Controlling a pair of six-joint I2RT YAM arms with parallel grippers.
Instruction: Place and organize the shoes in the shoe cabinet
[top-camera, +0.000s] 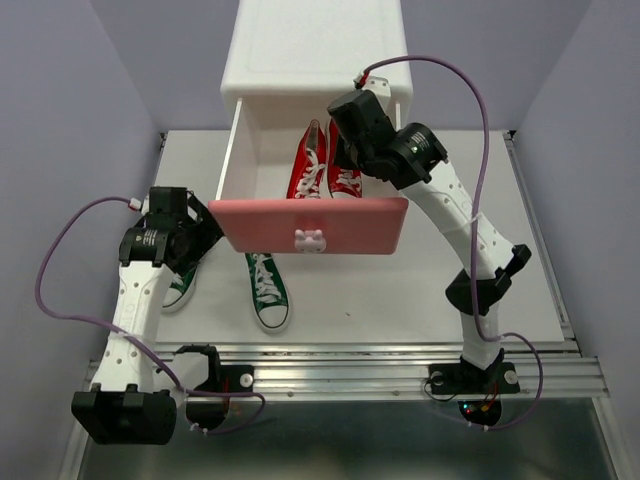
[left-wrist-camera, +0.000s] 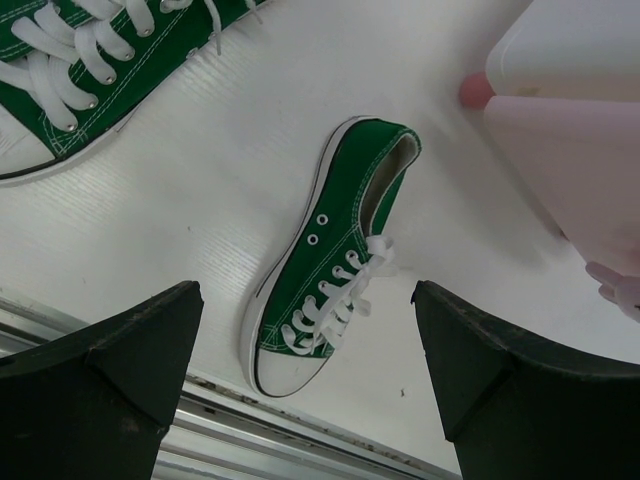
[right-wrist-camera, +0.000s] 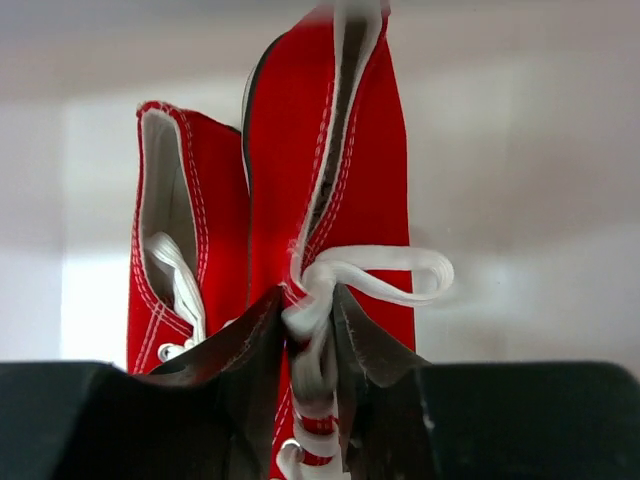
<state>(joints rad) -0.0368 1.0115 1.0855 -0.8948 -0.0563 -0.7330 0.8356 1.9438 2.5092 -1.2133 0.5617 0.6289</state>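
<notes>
The white shoe cabinet (top-camera: 315, 50) stands at the back with its pink-fronted drawer (top-camera: 350, 215) pulled out. Two red shoes lie side by side inside, the left one (top-camera: 308, 165) (right-wrist-camera: 215, 200) and the right one (top-camera: 347, 180) (right-wrist-camera: 365, 180). My right gripper (top-camera: 345, 145) (right-wrist-camera: 308, 293) reaches into the drawer and pinches the laces and tongue of the right red shoe. Two green shoes rest on the table in front: one (top-camera: 180, 288) (left-wrist-camera: 70, 60) under my left arm, the other (top-camera: 268, 290) (left-wrist-camera: 330, 260) below the drawer front. My left gripper (top-camera: 200, 235) (left-wrist-camera: 305, 300) hovers wide open above them, holding nothing.
The drawer front (left-wrist-camera: 570, 150) with its white bunny knob (top-camera: 310, 240) overhangs the table just right of my left gripper. A metal rail (top-camera: 340, 360) runs along the near table edge. Purple walls close in both sides.
</notes>
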